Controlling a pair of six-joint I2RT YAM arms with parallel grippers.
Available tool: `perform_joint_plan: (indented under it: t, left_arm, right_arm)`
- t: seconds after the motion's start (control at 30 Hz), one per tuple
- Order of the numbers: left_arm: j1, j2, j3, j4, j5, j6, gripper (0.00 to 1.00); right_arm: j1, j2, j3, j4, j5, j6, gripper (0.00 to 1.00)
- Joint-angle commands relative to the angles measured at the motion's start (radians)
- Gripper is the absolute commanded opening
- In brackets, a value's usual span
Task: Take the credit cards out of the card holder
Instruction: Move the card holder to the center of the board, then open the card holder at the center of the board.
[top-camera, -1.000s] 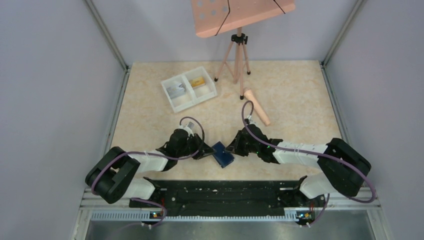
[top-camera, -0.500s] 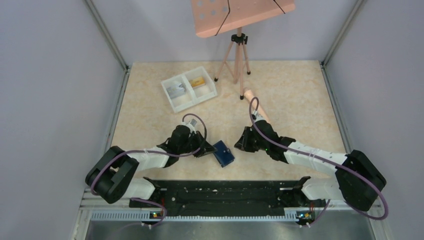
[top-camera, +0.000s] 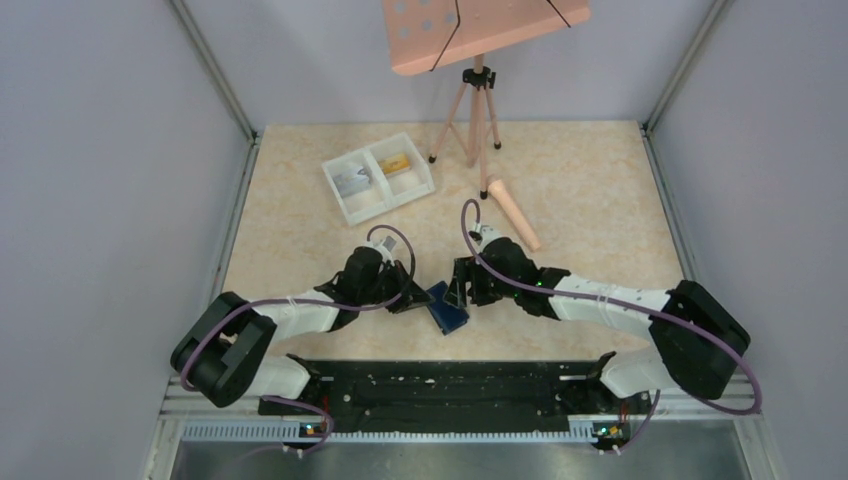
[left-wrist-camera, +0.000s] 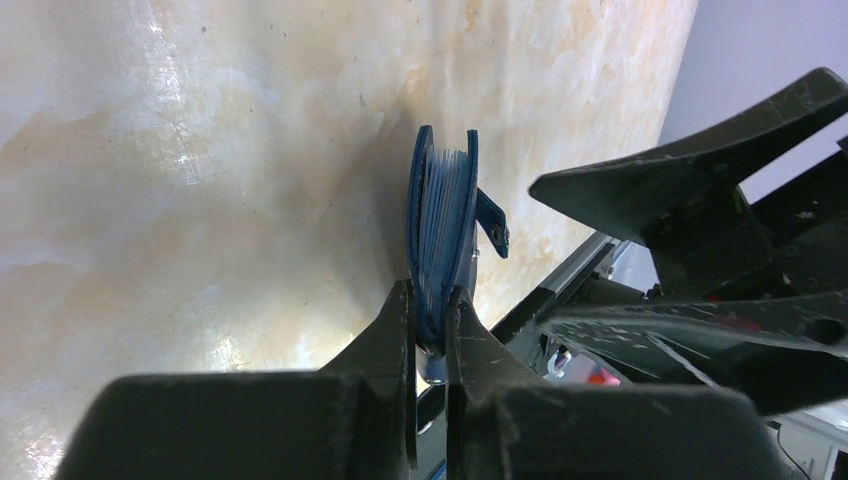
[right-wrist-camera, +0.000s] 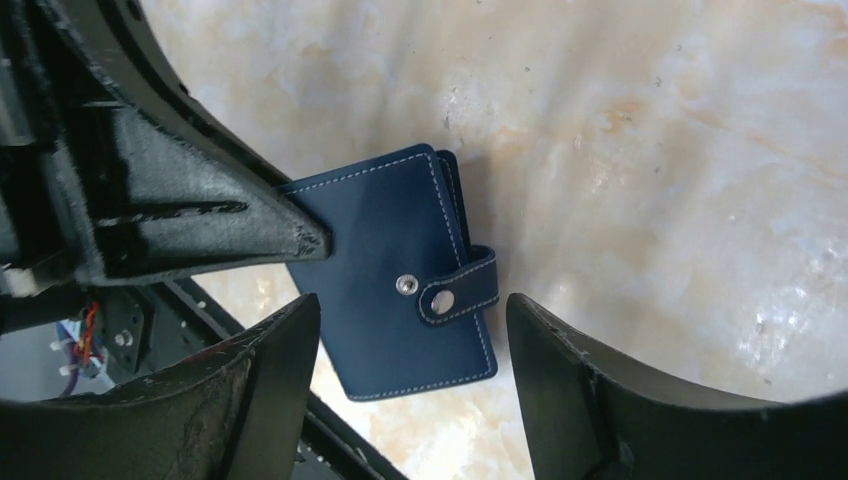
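The card holder (top-camera: 447, 308) is a blue stitched wallet, folded shut and held on edge near the table's front. My left gripper (top-camera: 418, 299) is shut on its left edge; in the left wrist view the fingertips (left-wrist-camera: 401, 312) pinch the two covers (left-wrist-camera: 443, 215). The snap strap (right-wrist-camera: 458, 294) lies loose beside its stud. My right gripper (right-wrist-camera: 410, 312) is open, with one finger on either side of the card holder (right-wrist-camera: 385, 240) and not touching it. Two credit cards lie in the white tray, one grey (top-camera: 352, 181) and one yellow-orange (top-camera: 397, 165). Any inside the holder are hidden.
The white two-compartment tray (top-camera: 386, 206) stands at the back left of the table. A pink tripod (top-camera: 478, 110) carrying a pink board (top-camera: 480, 30) stands behind the middle. A pink cylinder (top-camera: 514, 215) lies just behind my right arm. The black base rail (top-camera: 450, 385) runs along the near edge.
My right gripper drew back to the right, then came back to the card holder and opened. My left gripper kept its hold on the card holder.
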Motion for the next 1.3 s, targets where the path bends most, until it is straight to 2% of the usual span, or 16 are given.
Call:
perform_joint_plan:
  t: [0.0,0.13,0.3,0.47,0.87,0.97,1.13,1.2,1.27]
  left_arm:
    - [-0.002,-0.029,0.020,-0.014,0.006,0.019,0.00]
    - [-0.003,-0.033,0.017,-0.019,0.005,0.020,0.00]
    - [-0.002,-0.037,0.018,-0.030,0.005,0.027,0.00]
    - [-0.002,-0.037,0.016,-0.034,-0.003,0.032,0.00]
    - [-0.002,-0.025,0.019,-0.021,0.002,0.026,0.00]
    - [-0.002,-0.020,0.024,-0.026,0.008,0.026,0.00]
    - [-0.002,-0.020,0.025,-0.029,0.004,0.025,0.00]
    - [-0.002,-0.019,0.026,-0.028,0.005,0.025,0.00]
    - [-0.001,-0.021,0.026,-0.030,0.005,0.025,0.00]
  right_arm:
    - [0.020,0.079,0.079,0.012,0.033,-0.031,0.67]
    - [0.020,0.102,0.087,0.009,0.054,-0.030,0.61]
    - [0.020,0.094,0.071,-0.015,0.125,-0.023,0.42]
    - [0.020,0.093,0.050,-0.049,0.153,-0.019,0.37]
    - [0.020,0.097,0.030,-0.002,0.105,0.007,0.39]
    - [0.022,0.105,0.020,0.048,0.028,0.019,0.40]
    - [0.037,0.113,0.025,0.064,0.020,0.028,0.55]
    - [0.037,0.124,0.027,0.050,0.045,0.026,0.56]
    - [0.037,0.131,0.028,0.030,0.076,0.023,0.53]
